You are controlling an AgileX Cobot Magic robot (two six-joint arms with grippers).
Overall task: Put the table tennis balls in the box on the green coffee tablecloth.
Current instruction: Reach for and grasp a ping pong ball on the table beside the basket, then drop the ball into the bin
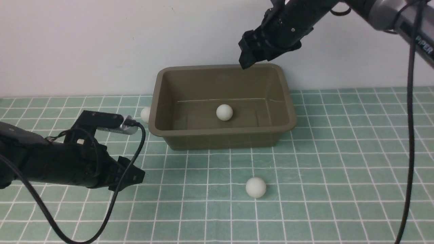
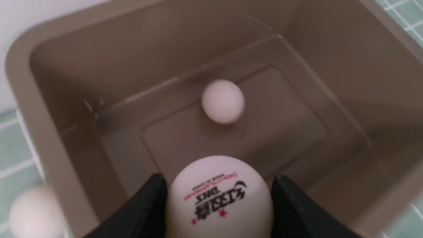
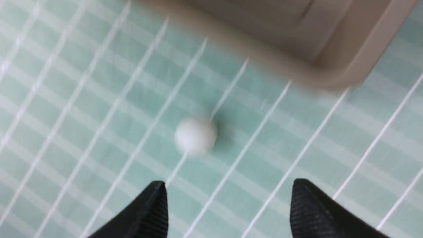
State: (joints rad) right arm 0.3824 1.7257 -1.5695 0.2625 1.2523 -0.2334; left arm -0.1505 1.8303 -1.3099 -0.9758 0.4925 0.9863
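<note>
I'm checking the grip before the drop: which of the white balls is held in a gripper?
The ball with the printed logo, between the left gripper's fingers; the others are ungripped.

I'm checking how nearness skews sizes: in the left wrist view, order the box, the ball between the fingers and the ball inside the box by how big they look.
1. Box
2. Ball between the fingers
3. Ball inside the box

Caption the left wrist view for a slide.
Left hand gripping a logo-printed ball, another ball lying inside the brown box.
</note>
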